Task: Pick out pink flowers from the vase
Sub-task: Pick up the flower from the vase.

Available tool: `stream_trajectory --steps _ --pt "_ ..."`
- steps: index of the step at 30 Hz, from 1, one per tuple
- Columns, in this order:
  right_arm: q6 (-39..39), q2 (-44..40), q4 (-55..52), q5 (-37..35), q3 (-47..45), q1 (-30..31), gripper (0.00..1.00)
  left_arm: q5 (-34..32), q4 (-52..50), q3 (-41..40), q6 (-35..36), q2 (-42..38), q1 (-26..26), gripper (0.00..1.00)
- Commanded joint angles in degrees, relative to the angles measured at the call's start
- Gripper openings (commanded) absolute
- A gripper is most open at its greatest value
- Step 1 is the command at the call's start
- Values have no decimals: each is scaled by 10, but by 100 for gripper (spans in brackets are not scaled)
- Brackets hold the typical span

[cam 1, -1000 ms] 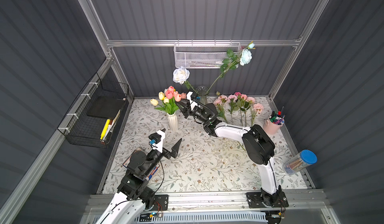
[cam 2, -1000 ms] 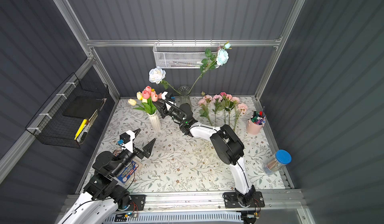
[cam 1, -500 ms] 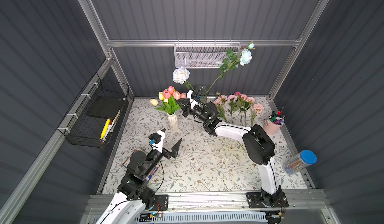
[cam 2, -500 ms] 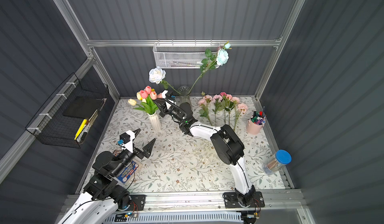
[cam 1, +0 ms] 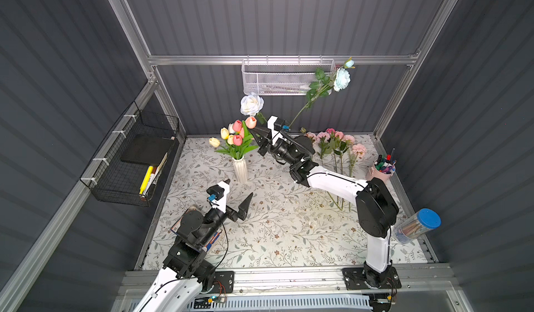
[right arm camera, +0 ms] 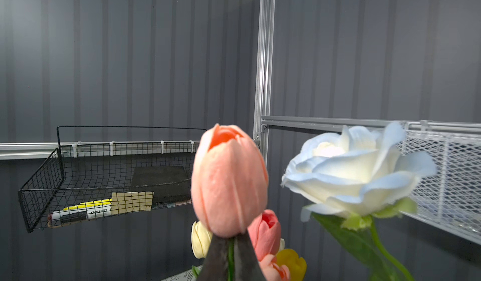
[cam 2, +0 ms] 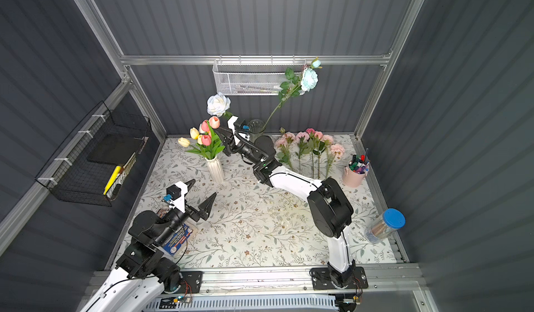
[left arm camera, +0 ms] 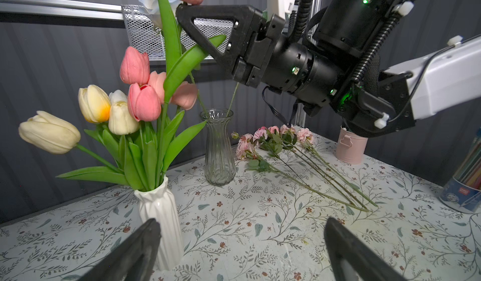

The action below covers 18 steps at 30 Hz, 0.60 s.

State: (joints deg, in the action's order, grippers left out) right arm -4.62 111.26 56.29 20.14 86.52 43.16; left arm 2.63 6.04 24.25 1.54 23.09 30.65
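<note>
Right tool (right arm camera: 230, 242) just clamped tulip (right arm camera: 229, 180) stem under bloom, above white vase (cam 1: 240, 169); lift-out likely next. Left tool (cam 1: 239, 187) wide open, idle, near vase.

1. Dark grey ribbed wall panels (cam 1: 289, 16) close in the back and both sides, running up out of frame.
2. Aluminium frame rails (cam 1: 202, 60) cross the back wall and climb the rear corners.
3. Down below lies a pale tabletop cover (cam 1: 289, 232), printed with leafy sprigs and small brown blossoms.
4. A black wire basket (cam 1: 121, 192) hangs off the side rail, left in both top views, with a dark flat pad (cam 1: 144, 150) and a yellow marker (cam 1: 146, 176) inside.
5. A white mesh basket (cam 1: 274, 79) hooks onto the back rail.
6. An aluminium base rail (cam 1: 289, 277) runs along the front edge.
7. The light is soft and even, with a faint sheen on the ribs.
</note>
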Motion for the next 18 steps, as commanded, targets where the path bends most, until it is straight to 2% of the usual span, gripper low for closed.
stream_trajectory --steps 1,18 --pt "22 -24 -30 2 -9 -2 3 5 5 -3 9 -8 -1 99" --pt "103 -214 -247 -7 -7 -2 0 4 2 -1 10 -12 -1 99"
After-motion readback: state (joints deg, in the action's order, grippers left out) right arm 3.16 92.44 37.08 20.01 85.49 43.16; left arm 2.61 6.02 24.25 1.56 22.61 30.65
